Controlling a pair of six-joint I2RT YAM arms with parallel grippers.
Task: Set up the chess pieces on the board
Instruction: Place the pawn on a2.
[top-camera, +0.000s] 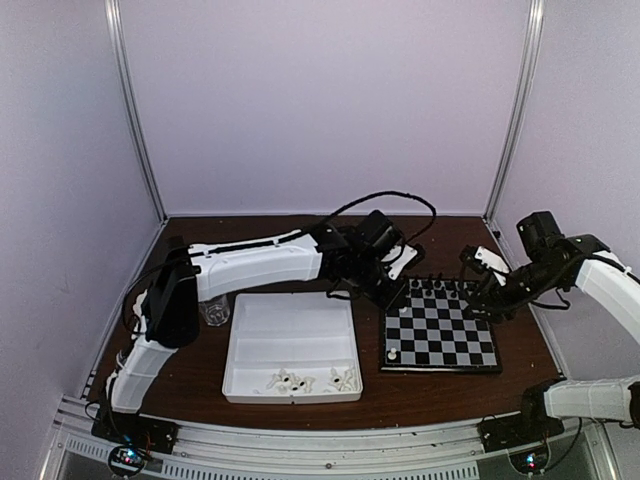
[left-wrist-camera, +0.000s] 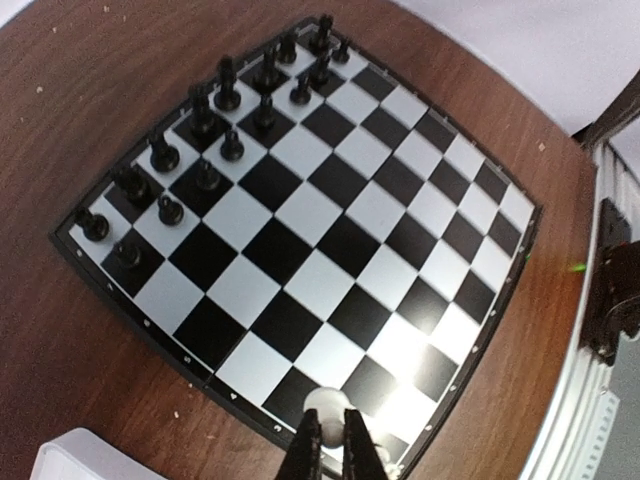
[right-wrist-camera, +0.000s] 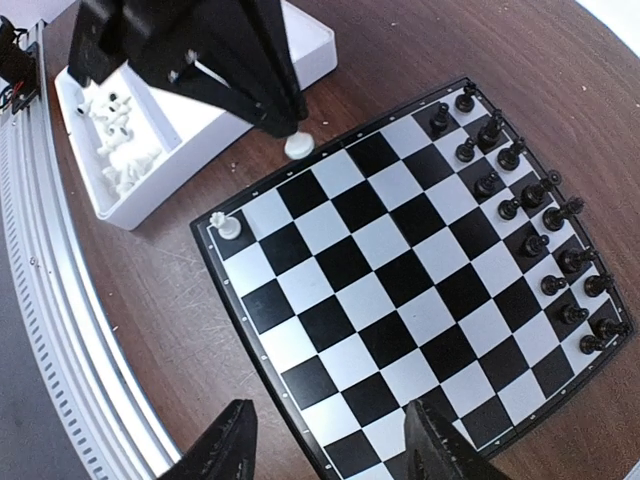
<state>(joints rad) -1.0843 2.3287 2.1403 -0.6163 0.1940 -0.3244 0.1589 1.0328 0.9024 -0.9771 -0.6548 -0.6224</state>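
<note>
**White piece gripped over the board's left edge**

My left hand is clenching a white chess piece between its fingertips, holding it over the board at its left edge, close to the near-left corner. The piece is not touching the square beneath it. The board is lying on the right half of the worktop, just right of a white tray. The black chess pieces are standing in two rows along the board's far edge. A lone white piece is standing on the near-left corner square, a little apart from the one I am gripping. More white pieces are lying in a loose heap by the tray's near wall. My right hand is hanging released above the board's right edge, its two fingers spread wide with nothing between them and the checks showing through the gap.
</note>
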